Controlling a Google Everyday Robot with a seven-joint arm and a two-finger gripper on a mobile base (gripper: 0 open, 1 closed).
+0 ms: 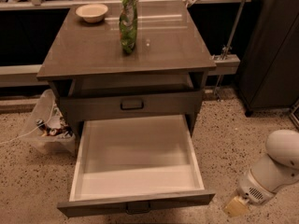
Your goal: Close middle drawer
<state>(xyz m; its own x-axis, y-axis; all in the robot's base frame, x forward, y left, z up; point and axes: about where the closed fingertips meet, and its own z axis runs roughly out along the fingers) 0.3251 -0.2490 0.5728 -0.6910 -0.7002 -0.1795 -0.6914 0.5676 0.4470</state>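
Middle drawer (136, 203) is pulled way out. The gripper (236, 206) hangs low off its right corner, not touching; can't tell if it's spread or pinched.

I see the middle drawer (135, 153) is grey-brown outside and pale whitish inside, with a dark handle (138, 208). The gripper (236, 206), low at the right, is tan on a white arm (275, 167). The floor (224, 134) is speckled beige, the bag (128, 17) green, the bowl (92, 11) cream
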